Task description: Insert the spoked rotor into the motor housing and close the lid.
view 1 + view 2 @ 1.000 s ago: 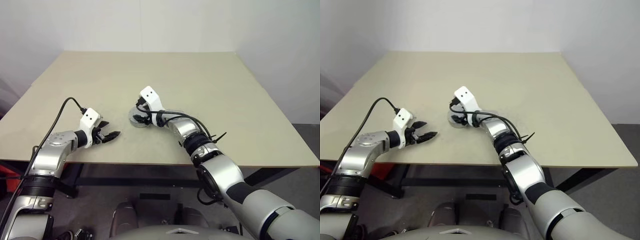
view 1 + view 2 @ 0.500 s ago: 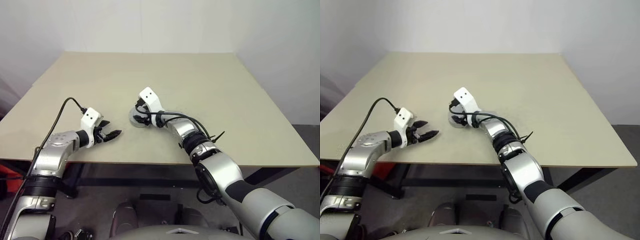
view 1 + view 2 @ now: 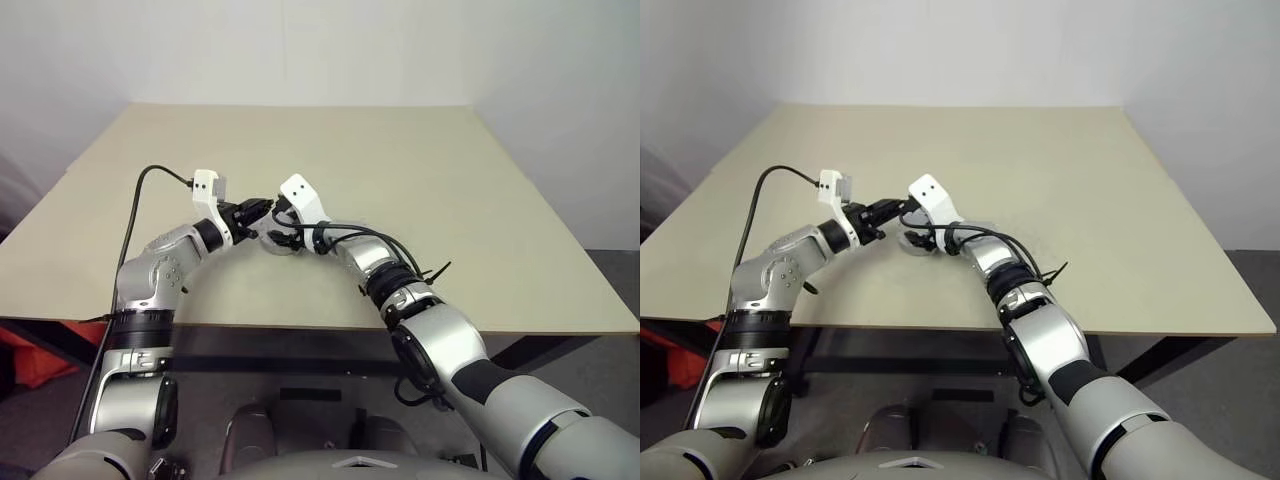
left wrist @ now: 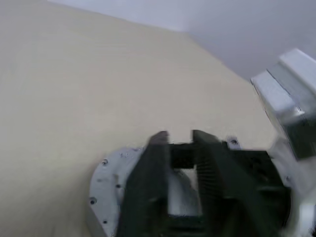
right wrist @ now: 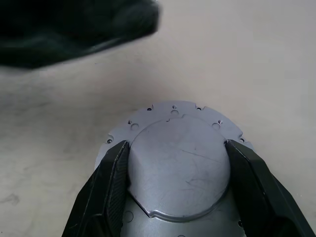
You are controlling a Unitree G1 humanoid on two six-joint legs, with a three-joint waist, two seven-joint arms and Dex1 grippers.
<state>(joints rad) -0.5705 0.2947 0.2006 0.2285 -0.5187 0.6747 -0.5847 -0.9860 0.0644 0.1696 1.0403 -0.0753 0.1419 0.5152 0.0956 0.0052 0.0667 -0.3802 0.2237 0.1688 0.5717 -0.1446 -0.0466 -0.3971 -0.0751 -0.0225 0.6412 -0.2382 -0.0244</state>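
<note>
The right gripper (image 5: pixel 175 163) hides most of the round grey assembly under it. Seen from above, only a sliver of the pale disc (image 3: pixel 270 240) pokes out near the middle of the table (image 3: pixel 450 200), a little toward the near edge. From the right wrist, that gripper's two black fingers (image 5: pixel 106 192) sit clamped on either side of the raised round lid (image 5: pixel 177 165), which rests on a wider flange with small holes around its rim. No copper windings or spoked wheel can be made out; whatever is inside is covered.

The left gripper (image 3: pixel 262 209) comes in from the left, pointing roughly level toward the right gripper's white camera block, its tips just beside it and above the disc's far-left edge. In the left wrist view its fingers (image 4: pixel 150 168) look blurred and close together, with only a narrow gap and nothing gripped.

The table is bare all around, with wide open room to the far side, left and right.
</note>
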